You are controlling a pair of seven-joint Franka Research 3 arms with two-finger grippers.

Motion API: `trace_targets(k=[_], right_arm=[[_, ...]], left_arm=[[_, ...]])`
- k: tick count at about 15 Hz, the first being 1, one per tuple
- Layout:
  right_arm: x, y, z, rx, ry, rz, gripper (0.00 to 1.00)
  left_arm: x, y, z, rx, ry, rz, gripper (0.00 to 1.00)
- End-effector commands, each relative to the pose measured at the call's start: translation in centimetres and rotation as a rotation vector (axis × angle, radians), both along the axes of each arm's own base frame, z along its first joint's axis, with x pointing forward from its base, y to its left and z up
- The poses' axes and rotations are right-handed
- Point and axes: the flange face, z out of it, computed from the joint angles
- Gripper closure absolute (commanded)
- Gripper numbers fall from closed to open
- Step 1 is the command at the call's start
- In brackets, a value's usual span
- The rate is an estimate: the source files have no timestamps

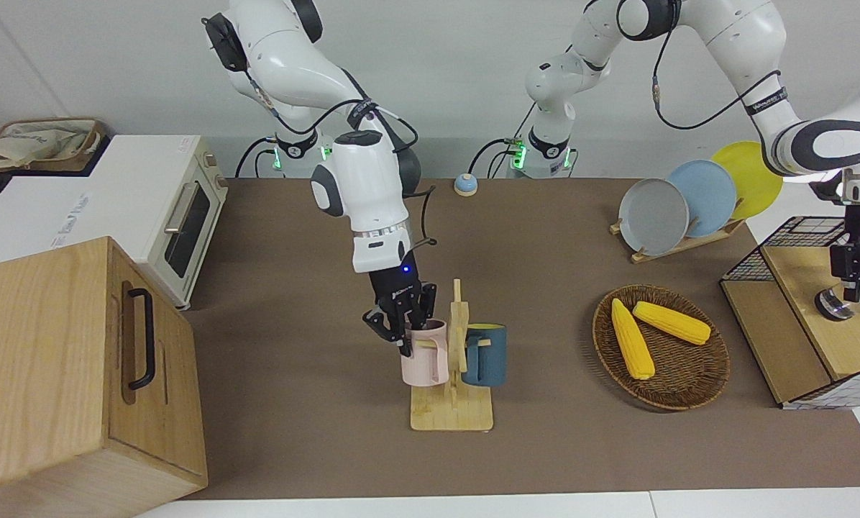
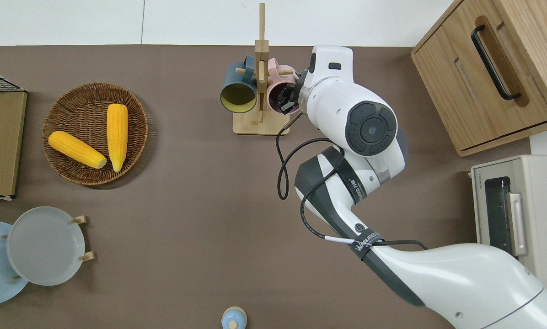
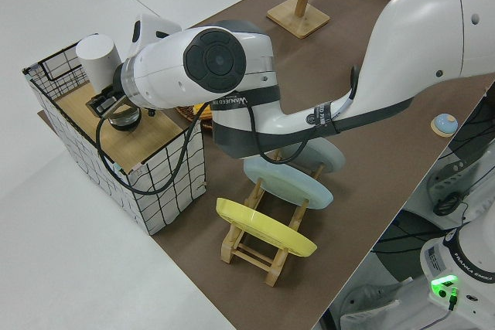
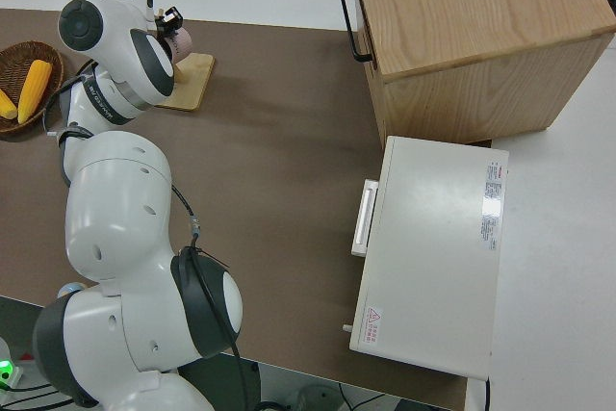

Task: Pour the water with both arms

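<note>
Right hand (image 1: 404,325) pinching glossy pink mug's (image 1: 426,354) rim on pegged wooden rack (image 1: 455,388), left hand (image 1: 856,282) grip unclear

Two mugs (image 1: 424,352) hang on the mug rack (image 1: 454,410). The corn basket (image 1: 661,348) sits beside the rack, toward the left arm's end. The plate rack (image 1: 678,243) is nearer the robots.
</note>
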Motion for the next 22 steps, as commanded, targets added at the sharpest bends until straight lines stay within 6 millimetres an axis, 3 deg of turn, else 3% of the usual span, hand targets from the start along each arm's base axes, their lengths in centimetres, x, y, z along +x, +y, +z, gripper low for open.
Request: trace_targets(k=[1, 10, 22], right_arm=[[0.1, 0.3, 0.0, -0.006, 0.005, -0.017, 0.716], [-0.1, 0.5, -0.2, -0.002, 0.034, -0.041, 0.854], [-0.2, 0.6, -0.2, -0.011, 0.046, -0.041, 0.881]], left_arm=[[-0.2, 0.6, 1.3, -0.002, -0.033, 0.026, 1.00], [-0.2, -0.1, 1.7, 0.004, -0.037, 0.018, 1.00], [-0.3, -0.3, 2.6, 0.009, -0.047, 0.015, 1.00]])
